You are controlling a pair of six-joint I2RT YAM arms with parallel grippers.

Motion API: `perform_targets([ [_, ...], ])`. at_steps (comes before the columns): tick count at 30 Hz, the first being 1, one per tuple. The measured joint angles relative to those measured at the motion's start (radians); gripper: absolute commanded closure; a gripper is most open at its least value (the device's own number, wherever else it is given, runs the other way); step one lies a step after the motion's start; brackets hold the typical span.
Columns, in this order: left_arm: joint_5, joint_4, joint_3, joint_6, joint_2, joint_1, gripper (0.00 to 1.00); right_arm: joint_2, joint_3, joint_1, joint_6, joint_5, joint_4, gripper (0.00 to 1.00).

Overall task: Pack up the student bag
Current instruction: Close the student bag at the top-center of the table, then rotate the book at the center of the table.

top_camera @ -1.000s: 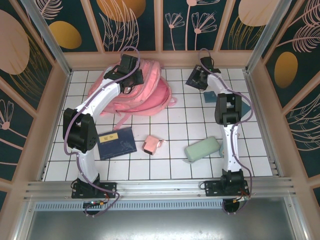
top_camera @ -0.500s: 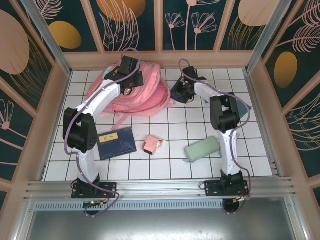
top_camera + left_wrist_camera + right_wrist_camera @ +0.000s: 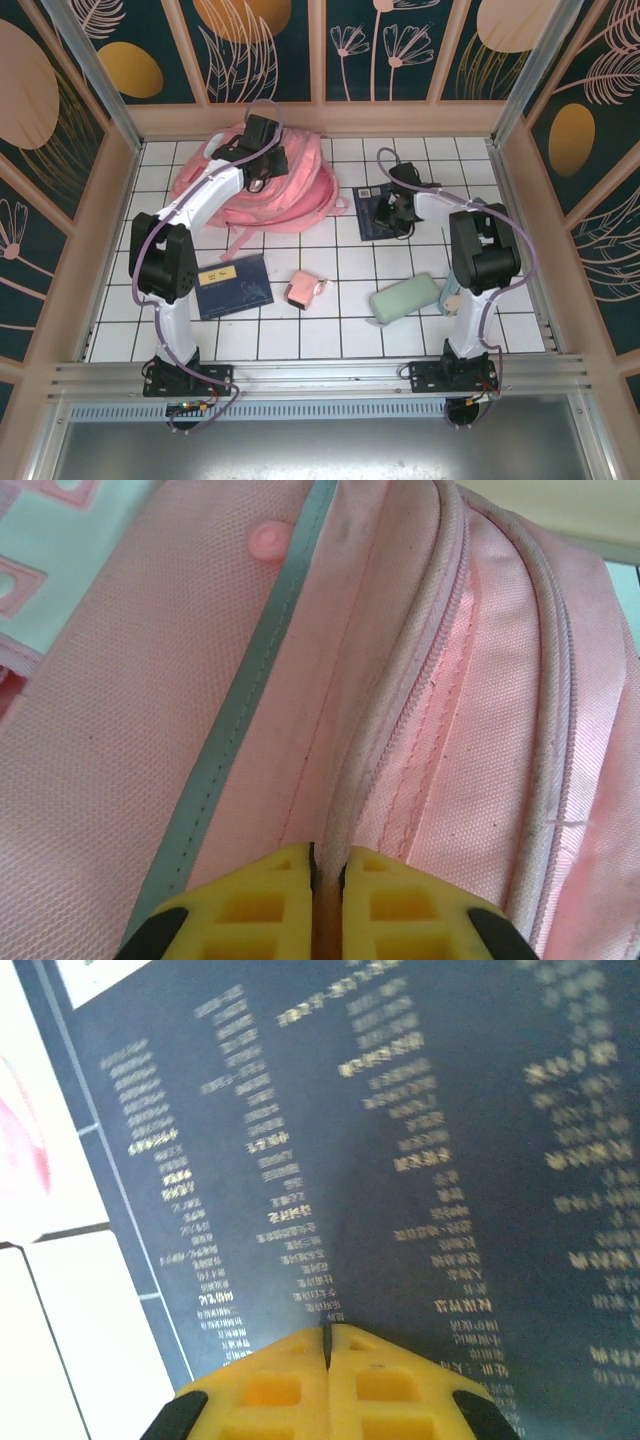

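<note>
The student bag (image 3: 290,185), a big soft pink backpack, lies at the back left of the tiled table. My left gripper (image 3: 262,165) is over its top. In the left wrist view the yellow fingertips (image 3: 326,855) pinch a pale piping cord of the student bag (image 3: 420,680) beside a zipper seam. My right gripper (image 3: 392,212) sits right of the bag, shut on a thin dark blue book (image 3: 372,205). In the right wrist view the jaws (image 3: 326,1332) meet over the book's printed cover (image 3: 400,1140).
A second dark blue book with a yellow label (image 3: 233,285) lies front left by the left arm. A small pink pouch (image 3: 303,289) sits mid-front and a green pencil case (image 3: 404,297) front right. Wooden walls (image 3: 130,150) close in the table.
The right gripper carried the dark blue book from the back right toward the bag, then forward to the middle right. The left gripper stayed on the bag's top.
</note>
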Motion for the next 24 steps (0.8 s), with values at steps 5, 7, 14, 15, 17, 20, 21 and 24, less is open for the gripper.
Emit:
perform_targets([
  [5,0.057,-0.001,-0.001,-0.050,0.005,0.000,0.66,-0.047,-0.048,-0.016,-0.018,0.002,-0.005,0.75],
  [7,0.080,0.016,-0.007,-0.082,0.004,0.000,0.62,-0.063,-0.055,-0.015,-0.025,0.006,-0.005,0.67],
  [14,0.163,0.101,-0.076,-0.213,0.000,-0.060,0.61,-0.138,-0.088,-0.066,-0.029,0.058,0.040,0.57],
  [15,0.182,0.126,-0.092,-0.240,0.000,-0.079,0.61,-0.142,-0.089,-0.085,-0.029,0.062,0.054,0.57],
  [17,0.219,0.170,-0.119,-0.292,0.000,-0.116,0.61,-0.142,-0.089,-0.121,-0.029,0.064,0.076,0.57],
  [20,0.272,0.225,-0.132,-0.364,0.013,-0.168,0.62,-0.130,-0.084,-0.164,-0.030,0.064,0.093,0.56],
  [21,0.288,0.246,-0.129,-0.385,0.024,-0.183,0.61,-0.115,-0.076,-0.172,-0.034,0.064,0.100,0.56],
  [24,0.321,0.286,-0.112,-0.434,0.079,-0.213,0.61,-0.054,-0.044,-0.180,-0.047,0.062,0.115,0.56],
])
